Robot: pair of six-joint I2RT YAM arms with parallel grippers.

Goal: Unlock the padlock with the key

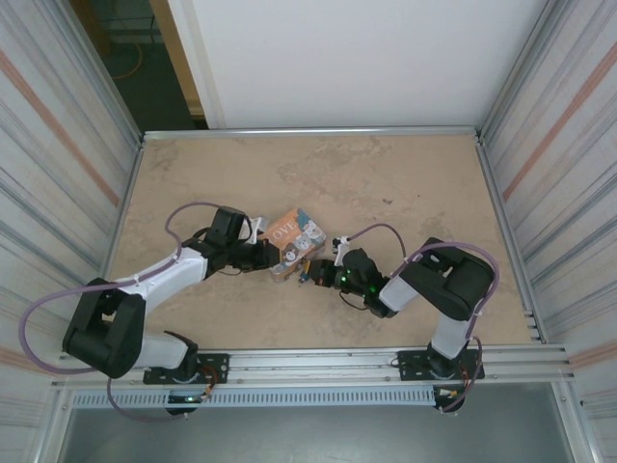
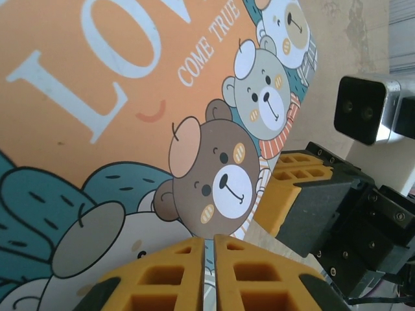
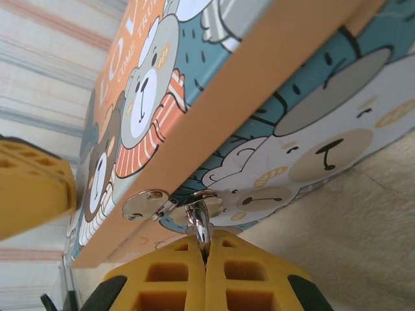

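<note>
Table, beige, walled on three sides: all items gathered near its middle, a little toward the near edge. Left gripper: reaching in from the near-left corner, tips laid against the left side of the orange "LOVE" box, judged there as a brace against sliding during work on the lock; yellow pads closed to a hairline slit, nothing legible between them, so any contents not determinable. Orange "LOVE" box: printed with cartoon bears, lying flat and skewed to the table edges, lid closed, latch side turned toward the near-right corner, apparently for access from the right arm. Hasp: small silvery plate on the box's front edge, seen close in the right wrist view. Padlock: hanging at the hasp, at the box's near corner; silvery shackle alone legible, running from the hasp straight down into the right pads; blue body hidden between or behind them. Key: not made out anywhere, too small or concealed. Right gripper: coming in from the near-right corner, tips at the box's near corner; pads pressed together and clamped on the padlock by its shackle, judged a steadying hold for presenting the keyhole. Stage, as judged: lock seized, box pinned, key not yet at the keyhole, padlock apparently not yet opened.
</note>
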